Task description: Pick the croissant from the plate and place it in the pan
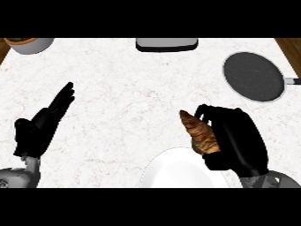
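A brown croissant is held in my right hand, whose fingers curl round it above the far edge of the white plate. The plate lies at the counter's near edge, partly hidden by that hand. The dark round pan sits at the far right, its handle pointing right, well beyond the croissant. My left hand rests open at the left, fingers straight and pointing away, touching nothing.
A grey bowl or pot stands at the far left corner. A dark and white appliance sits at the far middle edge. Wooden floor shows past both side edges of the white marble counter.
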Controlling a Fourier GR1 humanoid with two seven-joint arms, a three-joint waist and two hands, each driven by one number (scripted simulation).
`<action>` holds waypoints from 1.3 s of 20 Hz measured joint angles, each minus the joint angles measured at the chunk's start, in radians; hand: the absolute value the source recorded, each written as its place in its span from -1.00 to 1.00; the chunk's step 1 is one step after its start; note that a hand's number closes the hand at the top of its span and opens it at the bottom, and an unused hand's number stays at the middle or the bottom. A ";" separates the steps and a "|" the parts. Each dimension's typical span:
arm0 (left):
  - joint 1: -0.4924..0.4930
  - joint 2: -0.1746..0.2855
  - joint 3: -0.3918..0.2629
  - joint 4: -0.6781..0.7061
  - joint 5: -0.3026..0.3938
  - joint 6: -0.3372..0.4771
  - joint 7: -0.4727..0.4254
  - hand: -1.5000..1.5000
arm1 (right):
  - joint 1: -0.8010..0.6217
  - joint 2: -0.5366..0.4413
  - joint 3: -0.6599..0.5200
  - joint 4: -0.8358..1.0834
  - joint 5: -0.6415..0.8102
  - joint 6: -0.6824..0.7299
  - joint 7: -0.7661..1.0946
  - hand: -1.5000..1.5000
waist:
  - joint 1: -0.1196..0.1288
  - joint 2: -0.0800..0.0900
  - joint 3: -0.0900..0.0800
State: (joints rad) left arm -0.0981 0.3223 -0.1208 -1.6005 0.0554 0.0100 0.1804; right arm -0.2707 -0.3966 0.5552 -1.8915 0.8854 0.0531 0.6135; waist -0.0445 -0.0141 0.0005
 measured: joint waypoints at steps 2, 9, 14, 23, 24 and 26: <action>0.001 -0.001 0.001 -0.003 0.001 -0.009 -0.005 0.00 | 0.063 -0.035 -0.028 -0.084 0.019 -0.043 -0.013 1.00 | 0.009 0.004 0.000; -0.021 -0.026 0.002 -0.002 -0.016 -0.025 0.005 0.00 | 0.177 -0.038 -0.186 -0.109 -0.012 -0.179 -0.096 1.00 | 0.035 0.012 0.000; -0.042 -0.033 0.009 -0.002 -0.020 -0.037 0.022 0.00 | 0.170 -0.006 -0.326 0.033 -0.158 -0.278 -0.246 1.00 | 0.044 0.015 0.000; -0.040 -0.053 0.012 0.000 -0.046 -0.057 0.014 0.00 | -0.043 -0.010 -0.529 0.509 -0.233 -0.371 -0.519 1.00 | 0.057 0.018 0.000; -0.038 -0.058 0.009 -0.001 -0.051 -0.054 0.014 0.00 | -0.073 -0.015 -0.551 0.565 -0.235 -0.384 -0.545 1.00 | 0.058 0.019 0.000; -0.053 -0.060 0.016 0.001 -0.051 -0.057 0.024 0.00 | -0.137 -0.032 -0.594 0.691 -0.247 -0.404 -0.613 1.00 | 0.062 0.020 0.001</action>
State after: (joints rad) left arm -0.1513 0.2624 -0.1048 -1.5997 0.0048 -0.0474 0.2044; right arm -0.4080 -0.4283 -0.0385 -1.2005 0.6382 -0.3512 0.0000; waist 0.0173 0.0058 0.0013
